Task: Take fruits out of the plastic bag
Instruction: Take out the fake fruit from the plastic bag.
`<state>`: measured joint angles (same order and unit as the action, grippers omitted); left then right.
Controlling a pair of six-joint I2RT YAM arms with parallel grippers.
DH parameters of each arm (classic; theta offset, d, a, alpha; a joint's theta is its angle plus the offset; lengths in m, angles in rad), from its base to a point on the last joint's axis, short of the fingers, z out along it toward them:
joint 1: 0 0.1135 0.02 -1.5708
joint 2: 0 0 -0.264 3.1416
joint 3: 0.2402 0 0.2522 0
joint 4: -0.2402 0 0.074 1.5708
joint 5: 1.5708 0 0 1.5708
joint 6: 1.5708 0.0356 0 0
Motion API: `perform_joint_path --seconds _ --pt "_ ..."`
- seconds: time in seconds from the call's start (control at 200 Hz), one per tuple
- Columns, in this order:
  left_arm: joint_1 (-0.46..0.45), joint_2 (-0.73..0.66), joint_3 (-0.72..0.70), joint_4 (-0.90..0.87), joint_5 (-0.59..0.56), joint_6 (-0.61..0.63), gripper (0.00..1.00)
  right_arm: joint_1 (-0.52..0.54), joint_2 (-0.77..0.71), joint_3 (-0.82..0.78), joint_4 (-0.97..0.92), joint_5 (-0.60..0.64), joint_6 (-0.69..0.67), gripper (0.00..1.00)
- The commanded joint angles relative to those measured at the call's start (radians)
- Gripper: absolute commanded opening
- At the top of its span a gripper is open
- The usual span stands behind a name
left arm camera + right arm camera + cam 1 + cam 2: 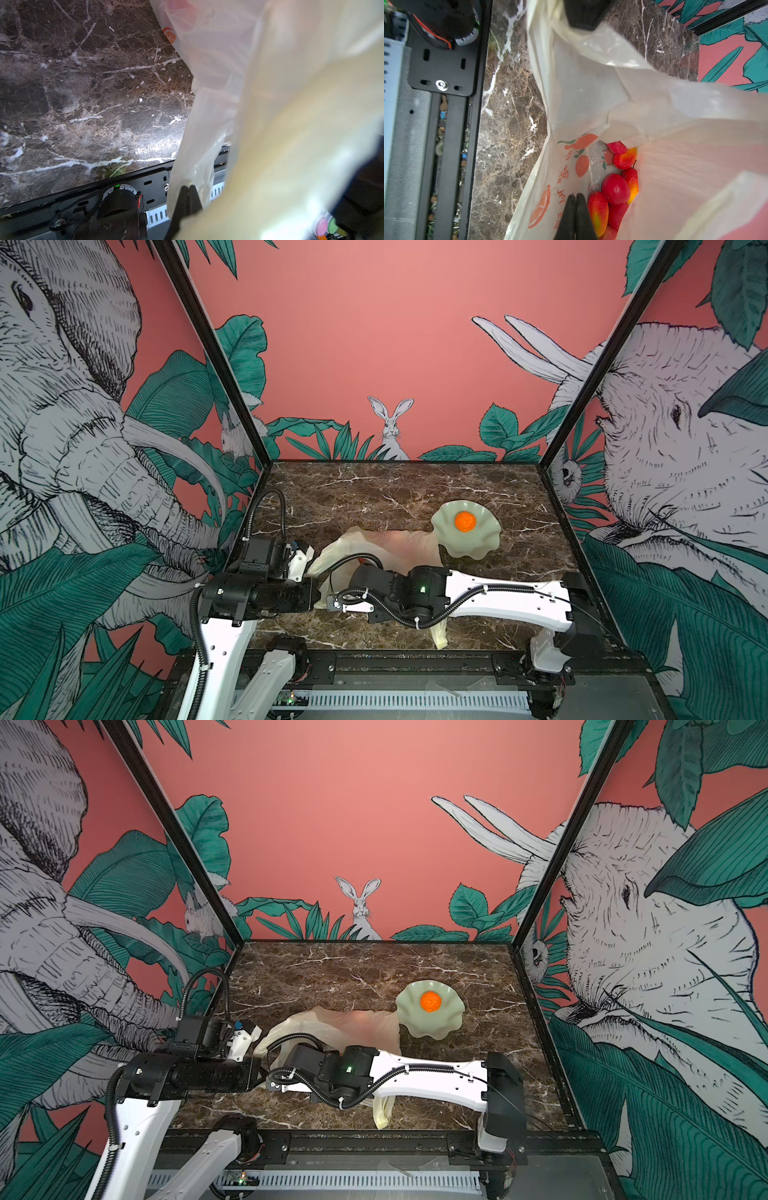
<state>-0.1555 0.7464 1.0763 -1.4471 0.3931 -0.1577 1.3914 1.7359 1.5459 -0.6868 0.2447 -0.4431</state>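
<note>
Right wrist view: I saw my right gripper (576, 196) clenched shut in the open plastic bag (591, 83), just beside the fruits (615, 189) — left gripper (188, 188) pinched the bag's edge at the left of the table; an orange (465, 521) sat in the dish (482, 547), far right.

top views: high, facing table (374, 489) | wrist views: close, sharing plastic bag (218, 72)

Centre frame on the surface (374, 489), plastic bag (395, 547) with fruits (615, 189) inside; just beside it, upper right, dish (465, 549) with one round fruit (465, 521) in it.
</note>
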Motion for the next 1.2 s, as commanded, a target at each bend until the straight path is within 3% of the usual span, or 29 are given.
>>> perform_joint_path --seconds 0.0,0.17,0.48,0.55,0.75,1.08,1.195 --pt "-0.003 -0.001 0.022 -0.003 0.027 0.001 0.00 -0.039 0.049 0.023 0.023 0.038 -0.069 0.00" --pt "-0.003 -0.013 0.027 -0.014 0.038 0.000 0.00 -0.101 0.086 0.019 0.057 0.051 -0.077 0.00" --pt "-0.002 -0.031 0.030 -0.029 0.049 -0.006 0.00 -0.181 0.139 0.018 0.152 0.202 -0.098 0.00" --pt "-0.003 -0.030 0.024 -0.032 0.047 -0.006 0.00 -0.202 0.147 0.033 0.157 0.231 -0.087 0.10" --pt "-0.003 -0.034 0.010 -0.033 0.051 -0.007 0.00 -0.264 0.176 0.079 0.124 0.328 -0.061 0.12" --pt "-0.003 -0.022 -0.002 0.028 0.072 -0.036 0.00 -0.283 0.170 0.026 0.057 0.196 0.048 0.39" --pt "-0.003 -0.014 -0.016 0.080 0.106 -0.036 0.00 -0.291 0.161 -0.008 0.088 0.175 0.083 0.42"
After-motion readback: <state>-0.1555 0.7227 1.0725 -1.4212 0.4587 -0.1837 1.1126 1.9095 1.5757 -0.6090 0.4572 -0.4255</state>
